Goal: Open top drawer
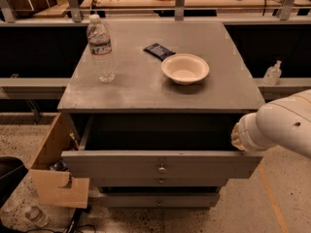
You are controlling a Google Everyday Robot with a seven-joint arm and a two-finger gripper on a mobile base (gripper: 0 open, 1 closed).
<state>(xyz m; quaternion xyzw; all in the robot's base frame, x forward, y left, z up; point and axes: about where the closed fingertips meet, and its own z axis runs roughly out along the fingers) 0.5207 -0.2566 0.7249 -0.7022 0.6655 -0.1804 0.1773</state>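
The top drawer (121, 163) of the grey cabinet (146, 93) stands pulled out, with its dark inside showing below the cabinet top. Its flat front panel carries one small round metal knob (162, 168) at the centre. My white arm (282, 127) reaches in from the right. My gripper (237, 139) is at the arm's end, at the drawer's right front corner, just above the panel's top edge and well to the right of the knob.
On the cabinet top stand a water bottle (101, 48), a white bowl (185, 68) and a dark packet (159, 51). Two narrower drawer fronts (160, 181) sit below. A pale cardboard box (56, 178) stands at the left. A black object (7, 174) and a bottle (36, 215) lie on the floor.
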